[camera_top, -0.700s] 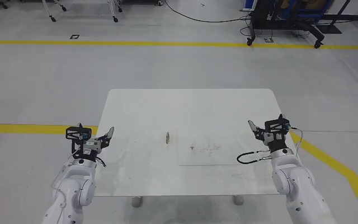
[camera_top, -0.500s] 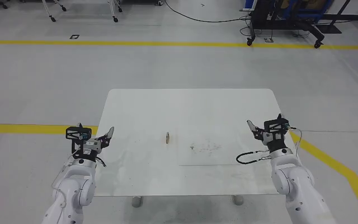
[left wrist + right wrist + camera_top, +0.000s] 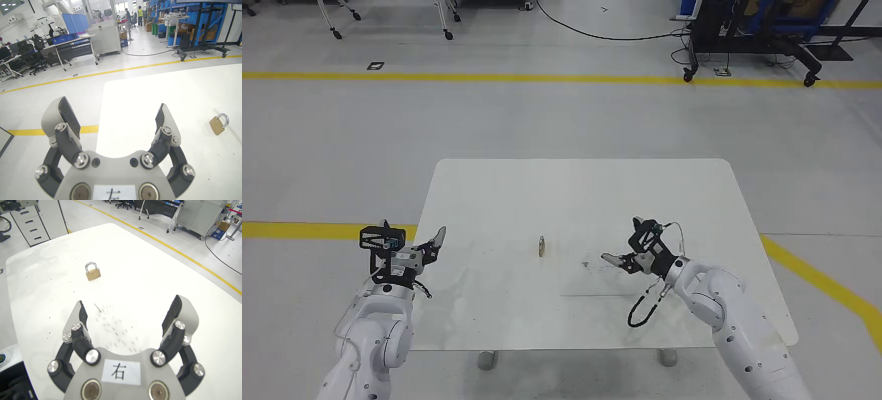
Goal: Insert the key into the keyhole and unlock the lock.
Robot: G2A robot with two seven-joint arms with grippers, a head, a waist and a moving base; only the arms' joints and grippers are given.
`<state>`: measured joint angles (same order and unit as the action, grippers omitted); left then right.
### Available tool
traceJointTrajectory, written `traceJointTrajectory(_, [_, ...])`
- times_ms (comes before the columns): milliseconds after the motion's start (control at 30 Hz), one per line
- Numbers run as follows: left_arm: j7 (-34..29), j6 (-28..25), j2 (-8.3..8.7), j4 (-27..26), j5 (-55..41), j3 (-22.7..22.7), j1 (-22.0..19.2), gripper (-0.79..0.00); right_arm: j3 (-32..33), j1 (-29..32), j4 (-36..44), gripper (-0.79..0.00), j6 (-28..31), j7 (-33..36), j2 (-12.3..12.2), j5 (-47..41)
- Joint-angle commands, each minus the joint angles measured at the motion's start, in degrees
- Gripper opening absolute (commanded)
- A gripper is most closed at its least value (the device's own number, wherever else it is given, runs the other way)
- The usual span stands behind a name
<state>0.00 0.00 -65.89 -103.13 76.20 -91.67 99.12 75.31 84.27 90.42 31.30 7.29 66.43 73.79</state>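
White rectangular table (image 3: 542, 190) carries the work. Left gripper (image 3: 113, 109) hangs at the table's left edge, jaws spread wide and gripping nothing. Right gripper (image 3: 130, 306) hovers above a patch of dark scuff marks (image 3: 113, 328) near the table's middle, just as wide and empty. Small brass padlock with a silver shackle (image 3: 92, 273) sits between both grippers, nearer the right one and touched by neither.

Table (image 3: 692, 190): white with rounded corners, standing on a grey floor with yellow lines (image 3: 542, 78).
Lock (image 3: 541, 245): small, standing upright on the table a little left of centre.
Left gripper (image 3: 434, 246): at the table's left edge, well apart from the lock.
Right gripper (image 3: 623, 253): over the table, right of the lock, by dark scuff marks (image 3: 604, 266).
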Motion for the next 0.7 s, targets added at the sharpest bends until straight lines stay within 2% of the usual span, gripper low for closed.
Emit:
traceJointTrajectory(0, [0.00,0.00,0.00,0.00,0.00,0.00,0.00,0.000,0.00,0.00,0.00,0.000,0.06,0.00,0.00,-0.01])
traceJointTrajectory(133, [0.00,0.00,0.00,0.00,0.00,0.00,0.00,0.000,-0.25,0.08,-0.18,0.000,0.63,0.06,0.01,-0.25])
traceJointTrajectory(167, [0.00,0.00,0.00,0.00,0.00,0.00,0.00,0.000,-1.29,-0.07,-0.58,0.000,4.46,-0.10,0.02,-1.83])
traceJointTrajectory(233, [0.00,0.00,0.00,0.00,0.00,0.00,0.00,0.000,-1.75,-3.70,-5.69,0.000,20.50,-3.14,-0.33,-8.12])
traceJointTrajectory(267, [0.00,0.00,0.00,0.00,0.00,0.00,0.00,0.000,-1.98,-6.08,-8.98,0.000,25.66,-2.17,-0.55,-8.39])
traceJointTrajectory(367, [0.00,0.00,0.00,0.00,0.00,0.00,0.00,0.000,-8.72,-11.19,-12.49,0.000,26.70,-0.56,-0.76,-9.34])
traceJointTrajectory(500, [0.00,0.00,0.00,0.00,0.00,0.00,0.00,0.000,-18.45,-18.44,-16.64,0.000,26.70,5.32,-2.00,-9.87])
traceJointTrajectory(667, [0.00,0.00,0.00,0.00,0.00,0.00,0.00,0.000,-27.82,-25.87,-22.04,0.000,26.70,9.02,-3.51,-15.97])
